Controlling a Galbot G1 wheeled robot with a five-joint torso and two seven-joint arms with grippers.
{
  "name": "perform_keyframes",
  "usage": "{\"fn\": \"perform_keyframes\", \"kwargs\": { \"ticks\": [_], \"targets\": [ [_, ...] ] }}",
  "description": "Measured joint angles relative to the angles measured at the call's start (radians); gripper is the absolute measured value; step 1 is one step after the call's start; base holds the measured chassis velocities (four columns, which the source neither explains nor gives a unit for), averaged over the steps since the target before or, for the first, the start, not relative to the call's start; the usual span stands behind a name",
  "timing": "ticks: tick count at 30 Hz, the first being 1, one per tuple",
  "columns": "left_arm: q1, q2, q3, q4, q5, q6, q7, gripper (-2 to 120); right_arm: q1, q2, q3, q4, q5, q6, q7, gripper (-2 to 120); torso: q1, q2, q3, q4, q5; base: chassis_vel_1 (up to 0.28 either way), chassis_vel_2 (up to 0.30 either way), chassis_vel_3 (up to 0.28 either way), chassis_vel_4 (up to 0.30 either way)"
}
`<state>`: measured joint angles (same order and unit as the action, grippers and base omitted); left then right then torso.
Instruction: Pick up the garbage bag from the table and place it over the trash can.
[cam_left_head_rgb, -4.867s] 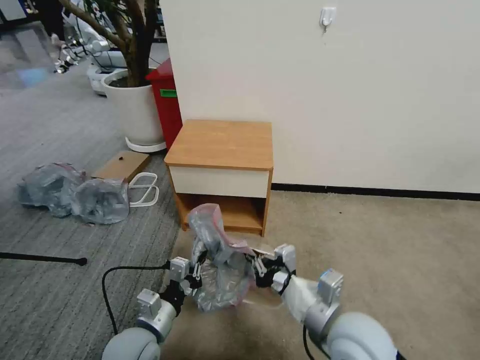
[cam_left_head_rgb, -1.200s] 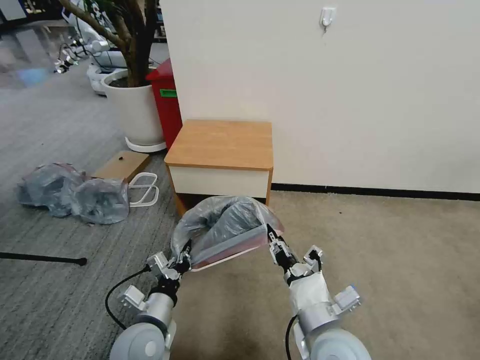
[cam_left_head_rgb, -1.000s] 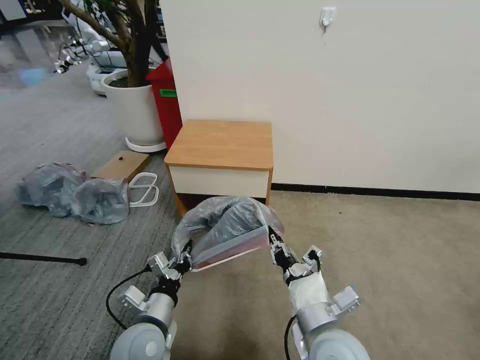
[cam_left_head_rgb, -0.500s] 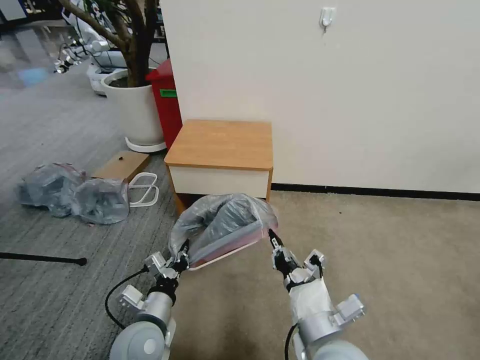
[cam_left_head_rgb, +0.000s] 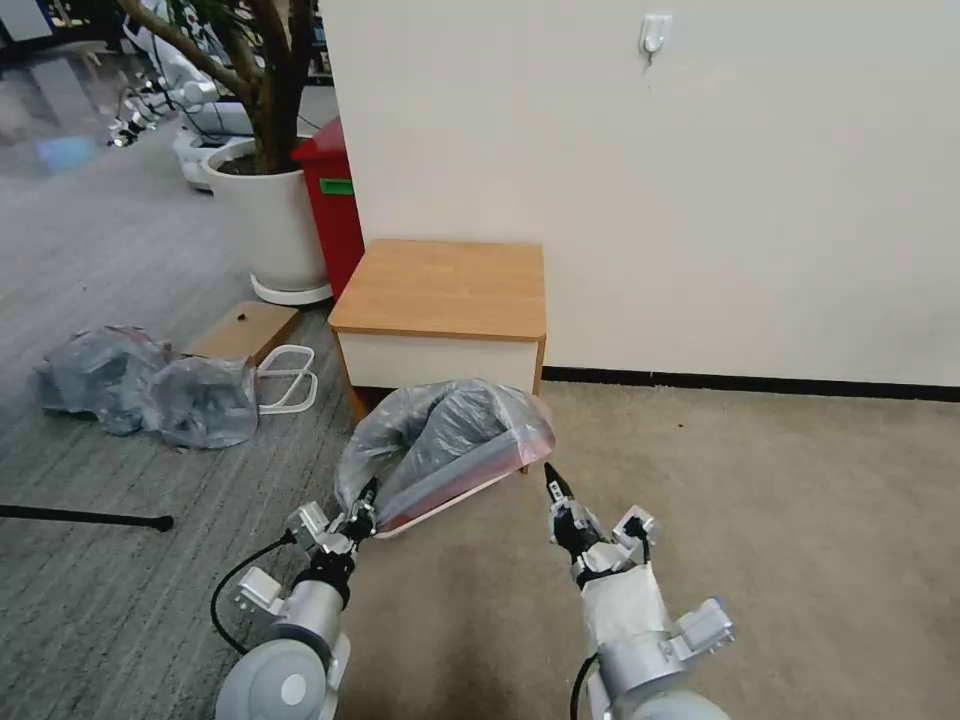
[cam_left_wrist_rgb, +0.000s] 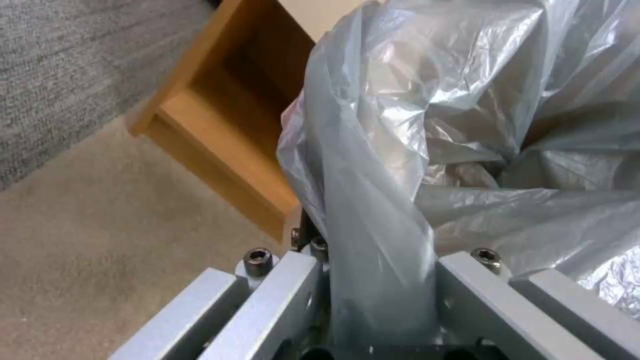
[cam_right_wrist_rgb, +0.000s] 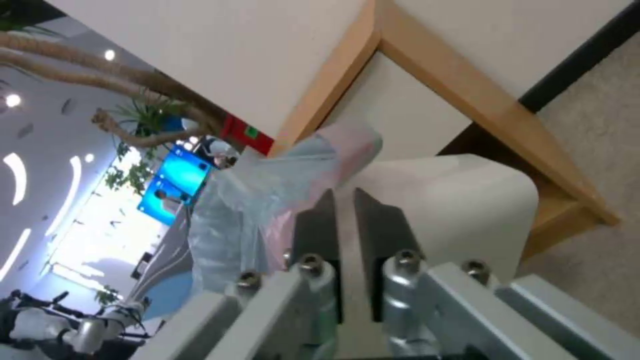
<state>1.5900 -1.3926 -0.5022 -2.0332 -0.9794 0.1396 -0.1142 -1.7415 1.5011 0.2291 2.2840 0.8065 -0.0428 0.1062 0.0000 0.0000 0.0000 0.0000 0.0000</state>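
The garbage bag (cam_left_head_rgb: 450, 430), grey plastic with a reddish rim band, is draped over the cream-white trash can (cam_left_head_rgb: 470, 492) on the carpet in front of the table (cam_left_head_rgb: 440, 285). My left gripper (cam_left_head_rgb: 365, 505) is shut on the bag's left rim corner; in the left wrist view the bag (cam_left_wrist_rgb: 433, 125) bunches between its fingers. My right gripper (cam_left_head_rgb: 552, 478) sits just short of the bag's right corner, apart from it. Its fingers (cam_right_wrist_rgb: 313, 225) are shut with nothing between them, pointing at the trash can (cam_right_wrist_rgb: 467, 200) and the bag (cam_right_wrist_rgb: 267, 190).
Two bulging grey bags (cam_left_head_rgb: 140, 385), a cardboard piece (cam_left_head_rgb: 245, 330) and a white wire frame (cam_left_head_rgb: 290, 375) lie on the floor to the left. A white planter (cam_left_head_rgb: 265, 215) and a red bin (cam_left_head_rgb: 335, 200) stand behind them. Bare carpet stretches to the right.
The bag, earlier bunched between both grippers, now lies spread over the trash can. My right gripper has let go of the right rim and drawn back toward me; the left still holds.
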Motion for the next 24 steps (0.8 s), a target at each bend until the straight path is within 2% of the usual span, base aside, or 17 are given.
{"fn": "perform_keyframes", "kwargs": {
  "ticks": [1,3,4,7,10,12,13,15,17,20,24],
  "targets": [
    [0.000,0.000,0.000,0.000,0.000,0.000,0.000,2,0.000,0.000,0.000,0.000,0.000,0.000,0.000,8,0.000,0.000,0.000,0.0000,0.0000,0.000,0.000,0.000,0.000],
    [-0.001,0.000,0.000,0.000,0.001,0.000,0.000,2,0.001,0.001,0.001,0.004,0.006,-0.001,0.000,18,0.000,0.000,0.000,0.0000,0.0000,0.000,0.000,0.000,0.000],
    [-0.001,0.000,0.000,0.000,0.001,0.000,0.000,2,0.001,0.001,0.001,0.004,0.006,-0.001,0.000,18,0.000,0.000,0.000,0.0000,0.0000,0.000,0.000,0.000,0.000],
    [0.000,-0.001,0.004,-0.002,0.008,-0.001,0.002,2,0.026,0.008,-0.005,-0.005,0.025,-0.015,0.003,35,0.000,0.000,0.000,0.0000,0.0000,0.000,0.000,0.000,0.000],
    [0.001,-0.001,0.004,-0.003,0.014,-0.001,0.003,2,0.040,0.013,-0.006,-0.012,0.032,-0.019,0.004,41,0.000,0.000,0.000,0.0000,0.0000,0.000,0.000,0.000,0.000],
    [0.004,-0.001,0.004,-0.004,0.021,-0.001,0.005,2,0.061,0.022,-0.009,-0.028,0.039,-0.026,0.006,53,0.000,0.000,0.000,0.0000,0.0000,0.000,0.000,0.000,0.000],
    [0.004,-0.001,0.004,-0.004,0.021,-0.001,0.005,2,0.061,0.022,-0.009,-0.028,0.039,-0.026,0.006,53,0.000,0.000,0.000,0.0000,0.0000,0.000,0.000,0.000,0.000],
    [0.007,-0.001,0.005,-0.008,0.025,-0.001,0.007,2,0.083,0.031,-0.010,-0.043,0.043,-0.031,0.007,65,0.000,0.000,0.000,0.0000,0.0000,0.000,0.000,0.000,0.000],
    [0.009,-0.002,0.007,-0.011,0.026,-0.001,0.009,2,0.093,0.035,-0.011,-0.050,0.045,-0.032,0.008,67,0.000,0.000,0.000,0.0000,0.0000,0.000,0.000,0.000,0.000],
    [0.017,-0.005,0.013,-0.021,0.031,-0.001,0.019,2,0.125,0.044,-0.010,-0.077,0.052,-0.038,0.011,83,0.000,0.000,0.000,0.0000,0.0000,0.000,0.000,0.000,0.000],
    [0.022,-0.006,0.016,-0.028,0.032,0.001,0.025,2,0.139,0.045,-0.010,-0.090,0.055,-0.038,0.011,92,0.000,0.000,0.000,0.0000,0.0000,0.000,0.000,0.000,0.000]
  ]
}}
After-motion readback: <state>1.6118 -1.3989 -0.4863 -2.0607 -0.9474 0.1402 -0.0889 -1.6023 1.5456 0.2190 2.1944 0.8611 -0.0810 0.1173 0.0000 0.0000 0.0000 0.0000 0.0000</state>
